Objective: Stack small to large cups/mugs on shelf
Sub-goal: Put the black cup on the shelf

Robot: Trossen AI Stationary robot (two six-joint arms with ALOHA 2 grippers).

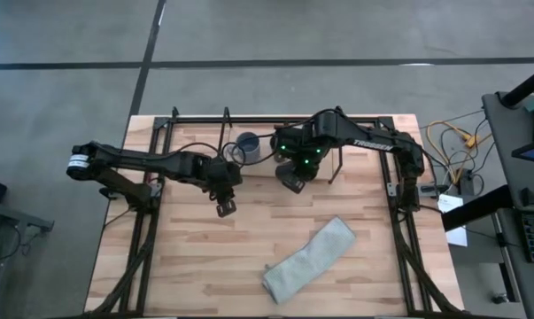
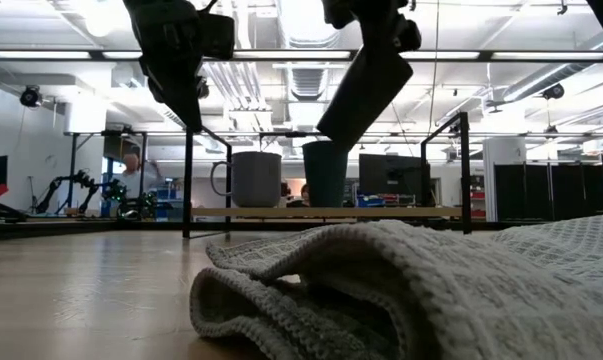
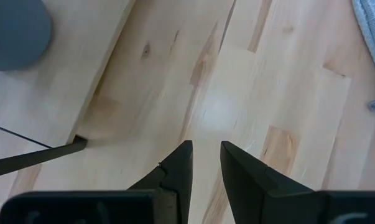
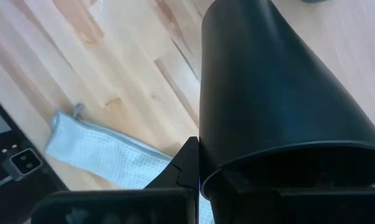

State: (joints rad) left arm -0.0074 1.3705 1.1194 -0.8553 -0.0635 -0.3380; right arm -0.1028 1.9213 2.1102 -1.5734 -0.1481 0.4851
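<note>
Foreground, low view: a waffle-weave grey-green cloth (image 2: 381,290), folded into soft ridges, lying on the slatted pale-wood table (image 2: 71,290). Behind it stands the shelf (image 2: 326,212), a thin light-wood board framed by black metal rods, carrying two vessels side by side: a matte grey-blue mug (image 2: 255,179) with a loop handle, and a dark teal cup (image 2: 326,173) with straight, slightly tapered walls. Above the shelf the right gripper (image 1: 295,177) pinches the black cup (image 4: 280,93), a tall smooth tapered cone held tilted, clear of the board. The left gripper (image 3: 206,163) hangs over bare table just in front of the shelf, its dark wedge-shaped fingers (image 3: 178,167) slightly parted, holding nothing.
</note>
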